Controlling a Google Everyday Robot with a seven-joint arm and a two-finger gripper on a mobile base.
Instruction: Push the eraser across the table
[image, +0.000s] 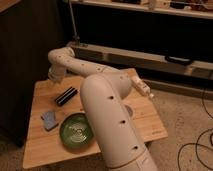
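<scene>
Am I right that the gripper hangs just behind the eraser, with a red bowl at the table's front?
The colour is wrong: the camera view shows a green bowl at the table's front; the gripper hangs just behind the eraser.

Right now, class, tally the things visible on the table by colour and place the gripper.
Black: 1, eraser
Blue-grey: 1, pad
Green: 1, bowl
Greyish: 1, round disc partly showing right of the arm
Pale: 1, small object at the right edge
Total: 5; the arm may hide more.
Gripper: over the table's far left, beyond the eraser.
</scene>
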